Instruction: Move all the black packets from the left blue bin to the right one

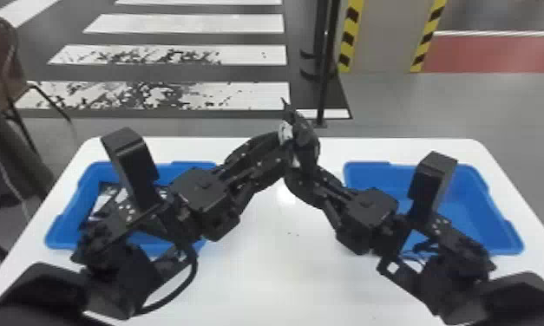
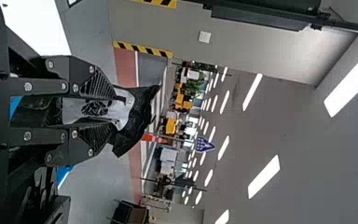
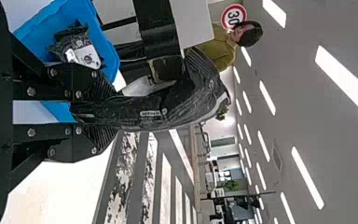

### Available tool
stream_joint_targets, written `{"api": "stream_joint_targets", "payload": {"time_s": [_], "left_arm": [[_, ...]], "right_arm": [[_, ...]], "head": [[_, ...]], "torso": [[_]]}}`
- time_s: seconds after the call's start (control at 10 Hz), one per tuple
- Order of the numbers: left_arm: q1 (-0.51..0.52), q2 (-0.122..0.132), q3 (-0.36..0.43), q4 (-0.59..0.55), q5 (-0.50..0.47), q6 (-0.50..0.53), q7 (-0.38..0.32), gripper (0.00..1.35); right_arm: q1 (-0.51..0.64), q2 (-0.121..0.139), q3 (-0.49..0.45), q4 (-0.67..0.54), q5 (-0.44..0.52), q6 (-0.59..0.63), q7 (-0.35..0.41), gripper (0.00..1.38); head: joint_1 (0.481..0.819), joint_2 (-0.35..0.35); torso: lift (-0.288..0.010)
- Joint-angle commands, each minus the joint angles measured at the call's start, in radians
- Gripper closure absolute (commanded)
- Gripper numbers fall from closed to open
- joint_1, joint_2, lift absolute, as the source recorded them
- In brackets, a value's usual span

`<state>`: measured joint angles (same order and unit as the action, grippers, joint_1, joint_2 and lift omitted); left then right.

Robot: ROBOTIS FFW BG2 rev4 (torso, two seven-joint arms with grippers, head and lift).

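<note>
Above the middle of the table, my left gripper (image 1: 276,154) and right gripper (image 1: 306,167) meet in the head view, a black packet (image 1: 302,130) with a white patch held up between them. In the left wrist view the left gripper (image 2: 95,109) is shut on the packet (image 2: 135,121), whose crumpled black end sticks out past the fingers. The right gripper (image 3: 100,112) is shut on the packet (image 3: 182,105) as well. More packets (image 1: 103,201) lie in the left blue bin (image 1: 60,234), partly hidden by the left arm. The right blue bin (image 1: 479,208) stands behind the right arm.
Both bins stand on a white table (image 1: 283,268), with a gap between them. A chair (image 1: 6,73) stands at the far left on the floor. Behind the table rises a black post (image 1: 325,65).
</note>
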<state>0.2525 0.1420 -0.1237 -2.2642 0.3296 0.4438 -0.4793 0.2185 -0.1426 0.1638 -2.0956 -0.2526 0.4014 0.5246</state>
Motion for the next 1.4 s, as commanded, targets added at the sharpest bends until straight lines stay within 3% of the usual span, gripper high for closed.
{"api": "stream_joint_targets", "payload": {"time_s": [0.0,0.1,0.3,0.5,0.8,1.0,1.1,1.3], "left_arm": [[0.030,-0.012,0.034,-0.002,0.017,-0.032,0.004,0.14],[0.047,-0.015,0.060,-0.007,0.033,-0.068,0.005,0.10],[0.108,-0.027,0.138,-0.064,0.047,-0.093,0.011,0.15],[0.187,-0.056,0.247,-0.098,0.045,-0.113,0.018,0.15],[0.255,-0.085,0.357,-0.125,0.041,-0.110,0.024,0.15],[0.273,-0.093,0.391,-0.128,0.033,-0.098,0.025,0.15],[0.278,-0.094,0.405,-0.128,0.025,-0.088,0.025,0.15],[0.280,-0.099,0.435,-0.128,-0.014,-0.066,0.024,0.15]], "right_arm": [[0.010,0.000,-0.028,0.003,0.005,0.001,0.000,1.28],[0.015,0.002,-0.060,0.020,0.009,-0.001,0.000,1.28],[0.005,0.002,-0.156,0.067,0.071,0.006,-0.005,1.28],[-0.049,0.000,-0.263,0.178,0.181,0.011,-0.005,1.28],[-0.130,-0.031,-0.343,0.342,0.298,0.026,-0.020,1.23],[-0.098,-0.035,-0.363,0.315,0.300,0.026,-0.038,0.27],[-0.052,-0.032,-0.363,0.259,0.300,0.026,-0.055,0.04],[0.091,-0.008,-0.389,0.097,0.283,0.028,-0.063,0.17]], "head": [[0.695,0.014],[0.695,0.016],[0.695,0.010],[0.695,-0.022],[0.695,-0.073],[0.695,-0.092],[0.695,-0.093],[0.695,-0.080]], "torso": [[-0.140],[-0.140],[-0.140],[-0.140],[-0.140],[-0.140],[-0.140],[-0.140]]}}
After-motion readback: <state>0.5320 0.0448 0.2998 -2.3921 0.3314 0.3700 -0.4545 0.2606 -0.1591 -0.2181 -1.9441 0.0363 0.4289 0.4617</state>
